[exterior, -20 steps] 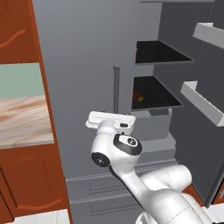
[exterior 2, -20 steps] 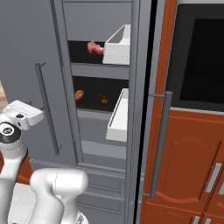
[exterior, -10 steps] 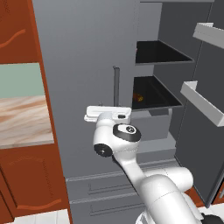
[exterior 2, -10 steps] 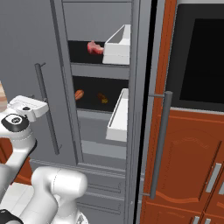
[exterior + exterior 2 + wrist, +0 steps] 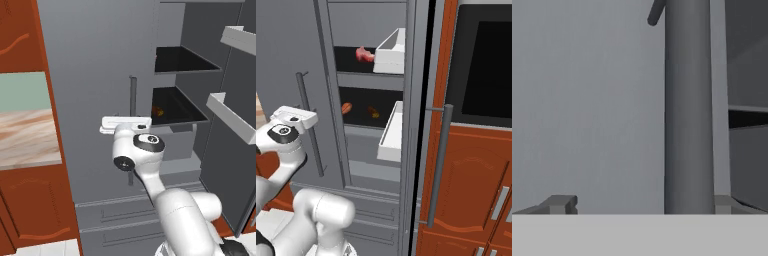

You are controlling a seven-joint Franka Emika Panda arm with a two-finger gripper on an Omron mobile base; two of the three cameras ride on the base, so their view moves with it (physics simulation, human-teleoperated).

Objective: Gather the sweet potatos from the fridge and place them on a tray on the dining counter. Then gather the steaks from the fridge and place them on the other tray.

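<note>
White arm holds its spread hand (image 5: pixel 639 204) astride the fridge handle (image 5: pixel 688 110).

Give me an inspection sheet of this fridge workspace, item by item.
Surface: fridge, left door shut, right door swung open.
Job's things: steak on upper shelf; sweet potato on shelf below.
Clutter: small orange item beside the sweet potato, too small to identify.
Grippers: gripper open, facing the left door handle, fingertips either side of it.
Cables: nothing seen.
Surroundings: red-brown cabinets, dark oven window.
</note>
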